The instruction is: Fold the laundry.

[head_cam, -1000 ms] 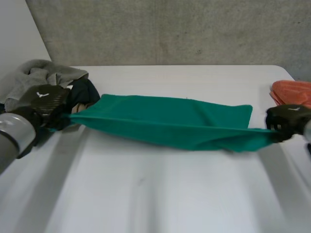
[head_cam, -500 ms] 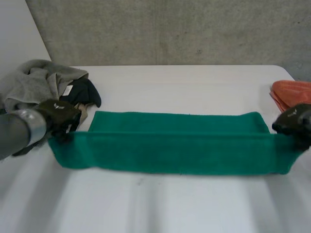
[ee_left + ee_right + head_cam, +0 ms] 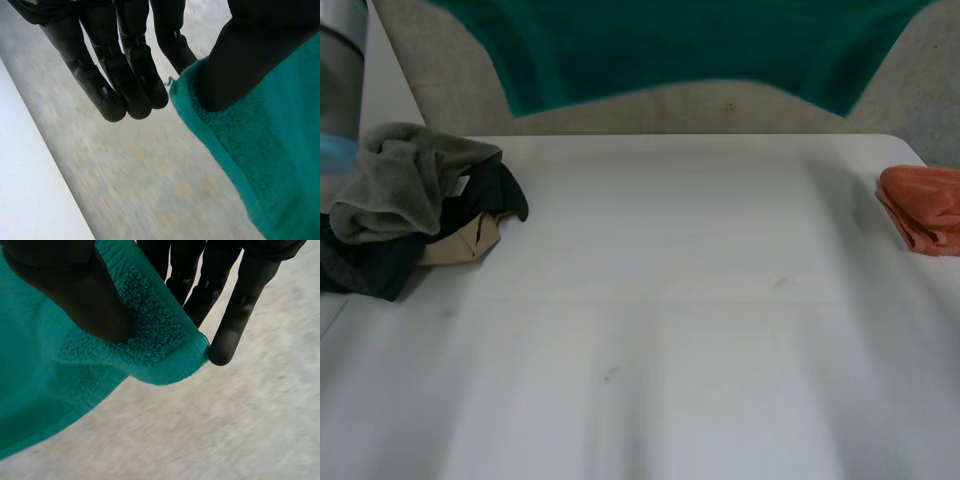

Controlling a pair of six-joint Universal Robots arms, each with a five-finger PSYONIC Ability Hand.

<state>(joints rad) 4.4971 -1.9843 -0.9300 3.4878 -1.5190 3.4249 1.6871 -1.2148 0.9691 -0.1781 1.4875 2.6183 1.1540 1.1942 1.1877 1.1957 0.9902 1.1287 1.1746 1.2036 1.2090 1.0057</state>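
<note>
Clothes pile [image 3: 410, 200]: grey, black and tan pieces are heaped at the left edge of the table [image 3: 670, 330].
Left hand [image 3: 125, 65]: one towel corner is pinched by the thumb against a finger; the other fingers are kept straight beside it.
Towel [image 3: 690, 45]: green, held in the air above the table's far side.
Right hand [image 3: 65, 290]: another corner is pinched between thumb and fingers.
Orange cloth [image 3: 923, 208]: laid at the right edge.
</note>
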